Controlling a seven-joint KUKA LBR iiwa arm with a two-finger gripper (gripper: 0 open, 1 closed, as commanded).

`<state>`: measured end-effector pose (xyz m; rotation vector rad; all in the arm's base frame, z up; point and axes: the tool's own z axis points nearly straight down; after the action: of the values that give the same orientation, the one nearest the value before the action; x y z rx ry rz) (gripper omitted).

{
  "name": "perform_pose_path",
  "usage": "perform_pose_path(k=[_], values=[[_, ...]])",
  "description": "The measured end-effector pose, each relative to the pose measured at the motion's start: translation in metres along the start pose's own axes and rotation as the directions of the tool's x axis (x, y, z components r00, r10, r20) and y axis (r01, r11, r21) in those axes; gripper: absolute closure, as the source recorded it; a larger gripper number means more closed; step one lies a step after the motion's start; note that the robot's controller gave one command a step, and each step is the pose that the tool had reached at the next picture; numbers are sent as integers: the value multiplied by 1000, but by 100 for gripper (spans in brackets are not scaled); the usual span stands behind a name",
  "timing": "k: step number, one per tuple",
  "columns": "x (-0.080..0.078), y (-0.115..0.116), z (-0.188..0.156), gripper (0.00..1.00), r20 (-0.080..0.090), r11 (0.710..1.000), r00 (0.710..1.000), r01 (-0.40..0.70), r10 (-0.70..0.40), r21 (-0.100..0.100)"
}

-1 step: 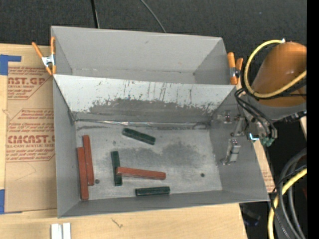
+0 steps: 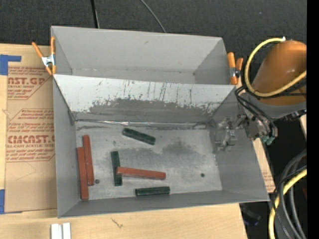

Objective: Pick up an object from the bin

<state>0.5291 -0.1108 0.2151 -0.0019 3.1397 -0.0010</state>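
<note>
Where the arm comes in from the right, the end effector (image 2: 226,133) hangs over the right wall of the bin (image 2: 149,59), close to the edge of the floor. Whether it is wide or narrow cannot be told. All the sticks lie well apart to its left. A tilted green bar (image 2: 139,136) is nearest. Beyond it a red bar (image 2: 141,173) touches an upright green bar (image 2: 115,168). A low green bar (image 2: 152,191) lies near the front, and two red bars (image 2: 82,176) lie side by side at the far left.
</note>
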Motion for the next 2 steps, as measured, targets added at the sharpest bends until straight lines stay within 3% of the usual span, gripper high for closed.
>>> perform_pose_path(k=[1,2], values=[[0,0,0,0,0,1000,1000,0,0,0],[0,0,0,0,0,1000,1000,0,0,0]])
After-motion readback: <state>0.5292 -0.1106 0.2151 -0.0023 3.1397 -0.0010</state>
